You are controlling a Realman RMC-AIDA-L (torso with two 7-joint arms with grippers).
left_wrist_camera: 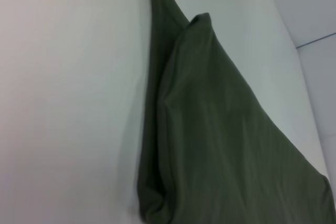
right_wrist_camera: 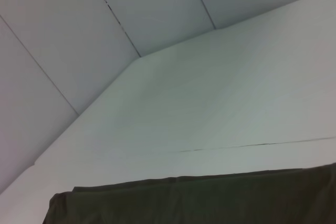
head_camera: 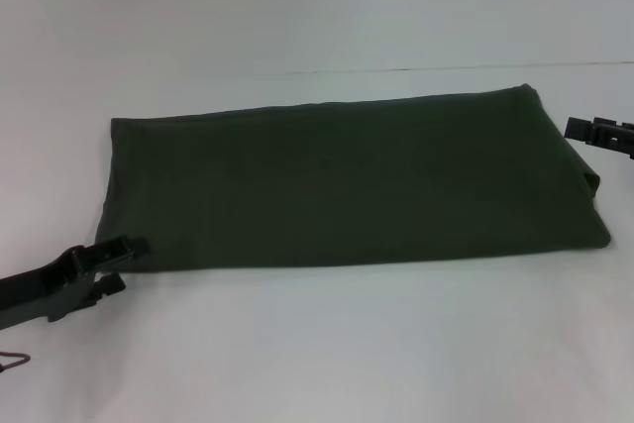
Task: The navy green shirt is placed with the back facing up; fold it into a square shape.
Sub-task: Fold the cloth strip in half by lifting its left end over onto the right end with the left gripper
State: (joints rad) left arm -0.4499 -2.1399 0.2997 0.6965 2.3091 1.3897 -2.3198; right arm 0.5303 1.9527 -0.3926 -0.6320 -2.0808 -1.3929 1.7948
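Observation:
The navy green shirt (head_camera: 347, 185) lies flat on the white table (head_camera: 327, 344), folded into a long band running left to right, plain side up. My left gripper (head_camera: 119, 266) sits low at the band's near left corner, open, its upper finger (head_camera: 127, 248) just at the cloth's edge and nothing held between the fingers. The left wrist view looks along the shirt (left_wrist_camera: 220, 145), showing stacked layers and a rounded fold. My right gripper (head_camera: 600, 134) hovers just past the shirt's far right end. In the right wrist view the shirt's edge (right_wrist_camera: 210, 200) shows as a dark strip.
White tabletop (head_camera: 297, 27) surrounds the shirt on all sides, with a thin seam line (head_camera: 446, 68) behind it. A pale wall of panels (right_wrist_camera: 105, 14) rises past the table's far edge. A bit of cable (head_camera: 12, 360) shows at the left border.

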